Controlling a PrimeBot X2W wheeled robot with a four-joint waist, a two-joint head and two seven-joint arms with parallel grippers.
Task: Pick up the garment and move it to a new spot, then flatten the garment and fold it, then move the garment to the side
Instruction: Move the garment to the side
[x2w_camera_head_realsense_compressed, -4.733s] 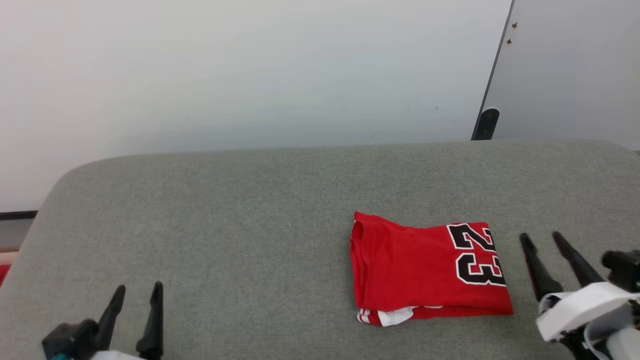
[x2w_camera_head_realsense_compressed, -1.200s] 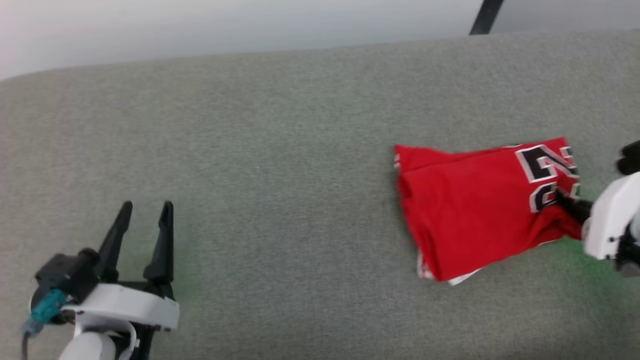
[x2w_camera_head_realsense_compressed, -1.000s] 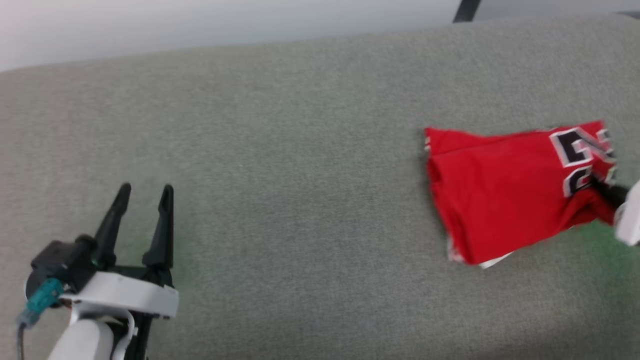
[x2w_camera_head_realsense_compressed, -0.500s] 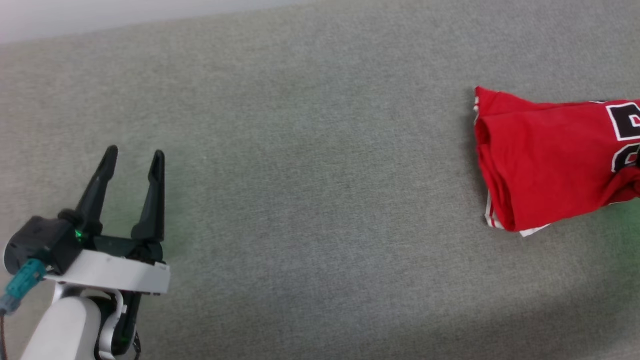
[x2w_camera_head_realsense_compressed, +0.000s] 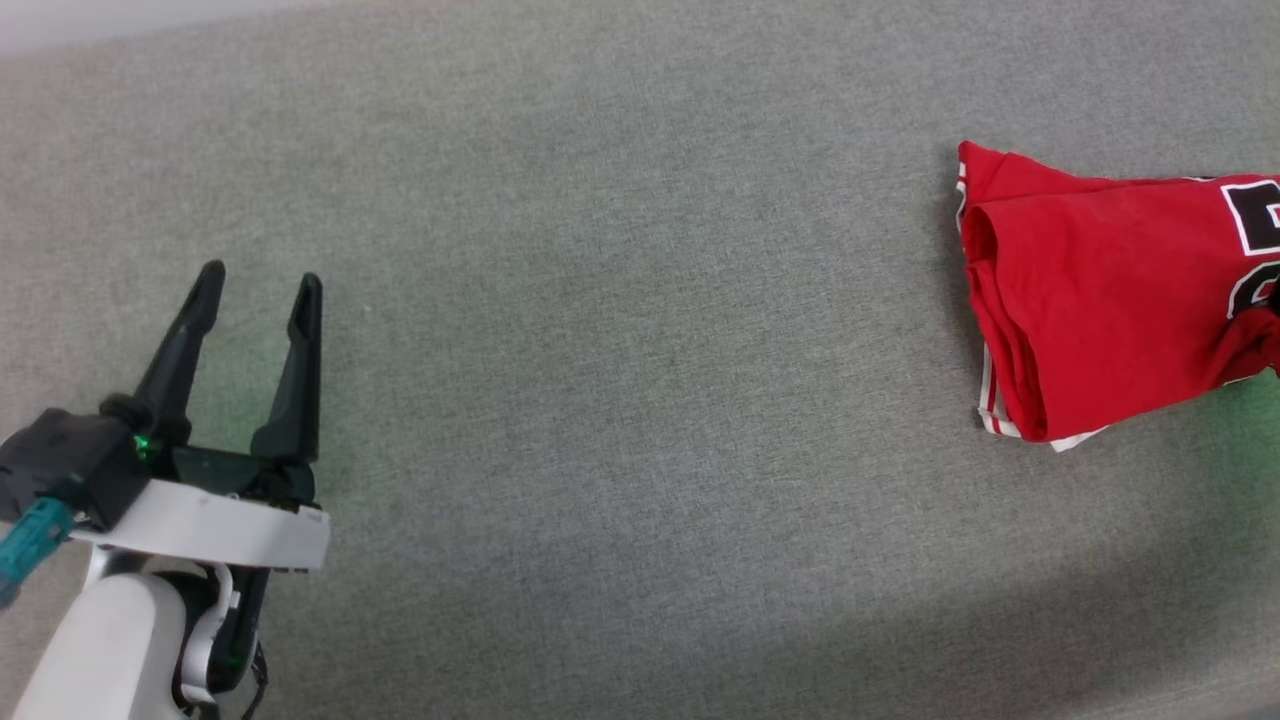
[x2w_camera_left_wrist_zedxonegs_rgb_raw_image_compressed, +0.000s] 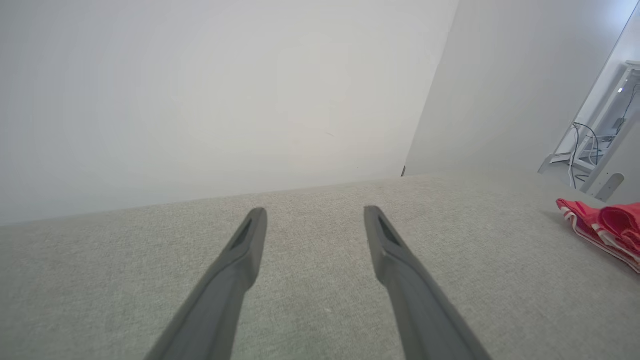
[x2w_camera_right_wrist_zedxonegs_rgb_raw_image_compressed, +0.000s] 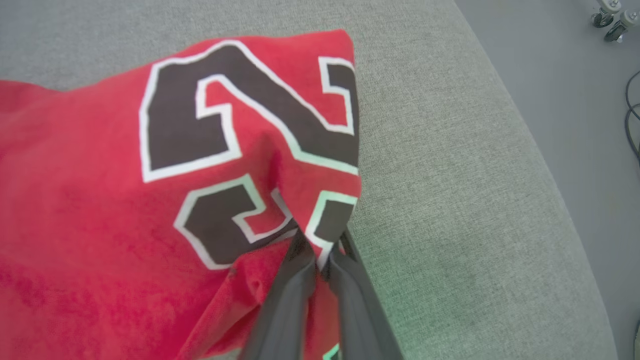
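The garment (x2w_camera_head_realsense_compressed: 1100, 290), a folded red jersey with black white-outlined numbers, lies at the right edge of the head view on the grey cushion (x2w_camera_head_realsense_compressed: 620, 380). In the right wrist view my right gripper (x2w_camera_right_wrist_zedxonegs_rgb_raw_image_compressed: 320, 247) is shut on the garment (x2w_camera_right_wrist_zedxonegs_rgb_raw_image_compressed: 100, 200), pinching the cloth just below the number near its right edge. My left gripper (x2w_camera_head_realsense_compressed: 258, 282) stands open over bare cushion at the lower left, far from the jersey. From the left wrist the same gripper (x2w_camera_left_wrist_zedxonegs_rgb_raw_image_compressed: 314, 216) holds nothing, and a red corner of the garment (x2w_camera_left_wrist_zedxonegs_rgb_raw_image_compressed: 607, 225) lies far right.
The cushion's rounded right edge (x2w_camera_right_wrist_zedxonegs_rgb_raw_image_compressed: 540, 165) drops to a grey floor (x2w_camera_right_wrist_zedxonegs_rgb_raw_image_compressed: 575, 65) with cables and caster wheels (x2w_camera_right_wrist_zedxonegs_rgb_raw_image_compressed: 610, 17). A pale wall (x2w_camera_left_wrist_zedxonegs_rgb_raw_image_compressed: 200, 100) rises behind the cushion's far edge. Wide bare cushion lies between the two grippers.
The camera has swung right and down. The garment, pinched by the right gripper, has slid right on the cushion and its held corner is bunched up. The left gripper stays open.
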